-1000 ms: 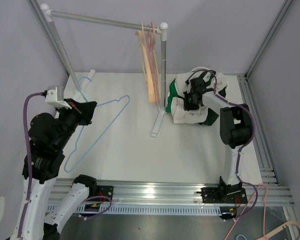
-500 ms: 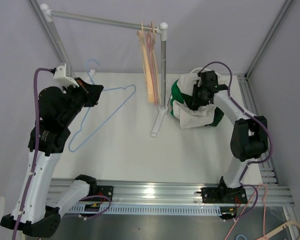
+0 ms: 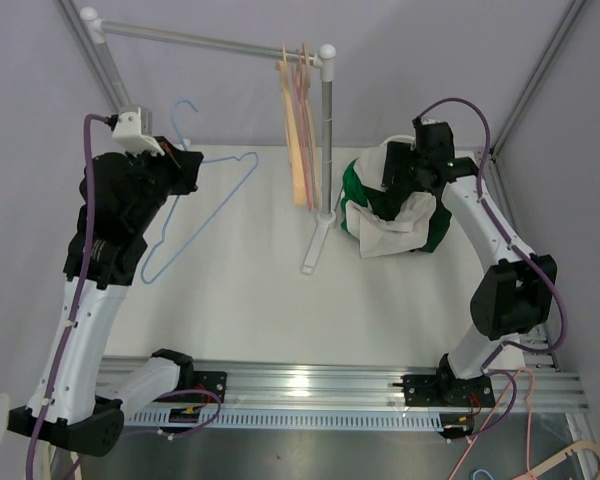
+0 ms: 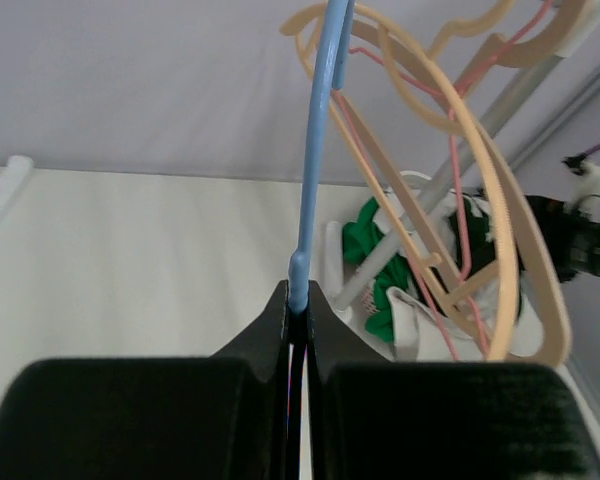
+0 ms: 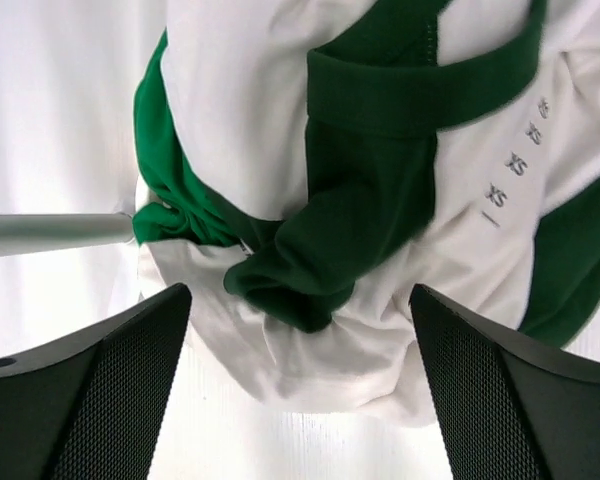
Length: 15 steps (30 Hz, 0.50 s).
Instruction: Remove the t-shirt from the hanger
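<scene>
Left end effector [image 4: 298,318] clamps blue hanger [image 4: 316,150]; right end effector [image 5: 298,300] gapes over t-shirt [image 5: 270,120]

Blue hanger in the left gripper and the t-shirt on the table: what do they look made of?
Blue hanger: thin and smooth with a faint sheen. Probably plastic or plastic-coated wire; the look leaves that open.
T-shirt: soft, matte knit fabric, white with green trim, crumpled into loose folds. Likely cotton or a blend.
</scene>
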### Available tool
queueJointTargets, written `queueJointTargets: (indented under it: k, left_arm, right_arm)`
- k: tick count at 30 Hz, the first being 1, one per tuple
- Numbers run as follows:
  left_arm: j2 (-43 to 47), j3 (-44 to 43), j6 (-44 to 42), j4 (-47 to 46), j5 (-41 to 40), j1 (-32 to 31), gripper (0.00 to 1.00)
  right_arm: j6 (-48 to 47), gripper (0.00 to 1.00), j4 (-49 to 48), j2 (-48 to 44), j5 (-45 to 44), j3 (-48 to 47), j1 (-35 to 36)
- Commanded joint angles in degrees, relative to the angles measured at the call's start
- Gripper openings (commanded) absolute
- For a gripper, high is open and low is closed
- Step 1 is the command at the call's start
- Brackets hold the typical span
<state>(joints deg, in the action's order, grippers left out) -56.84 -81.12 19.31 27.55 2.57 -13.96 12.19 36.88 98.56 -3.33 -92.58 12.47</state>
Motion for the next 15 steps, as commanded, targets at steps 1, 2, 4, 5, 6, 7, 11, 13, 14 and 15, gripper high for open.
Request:
queueJointTargets:
  k: [1,2,4,5,6,7,11,13,14,15]
  left_arm:
    - [-1.51,-2.81,-6.64,-5.49,-4.91,0.24,0.01]
    - [-2.13,-3.42,-7.44,-5.75,-5.99,0.24,0.01]
    - [-4.23,-4.75,-9.28,-7.50,-7.22,0.24,0.01]
    - [-4.68,-4.75,-9.73,-8.90,-7.23,0.24,0.01]
    - [-5.12,-4.05,-9.90,-12.49,-7.05,0.24,0.01]
    - [-5.47,-3.52,-10.08,-14.61,-6.79,0.24,0.01]
    - [-11.25,-5.61,-9.64,-21.92,-4.68,0.24,0.01]
    - [-14.42,-7.72,-10.08,-22.62,-3.02,0.24,0.01]
    - [-17.22,-9.65,-10.34,-24.72,-1.53,0.24,0.01]
    - [-18.64,-10.10,-10.43,-25.78,-0.30,0.24,0.01]
  right_arm:
    - [0.99,0.96,-3.12,-9.32,-3.25,3.09,0.53]
    - [1.17,0.96,-4.00,-11.18,-3.35,4.23,0.71]
    - [1.61,0.96,-6.54,-17.05,-3.43,7.56,1.15]
    - [2.14,0.98,-7.26,-19.00,-3.87,8.54,1.33]
    - [2.31,0.98,-7.87,-20.85,-4.05,9.42,1.50]
    - [2.49,0.99,-8.75,-22.70,-4.31,10.74,1.77]
    - [3.28,0.99,-9.02,-30.69,-5.28,12.68,2.91]
    - [3.28,0.98,-8.94,-32.37,-5.28,13.38,3.17]
    - [3.02,0.98,-8.93,-33.60,-5.19,14.26,3.09]
    - [2.85,0.98,-9.28,-34.05,-5.28,14.70,3.17]
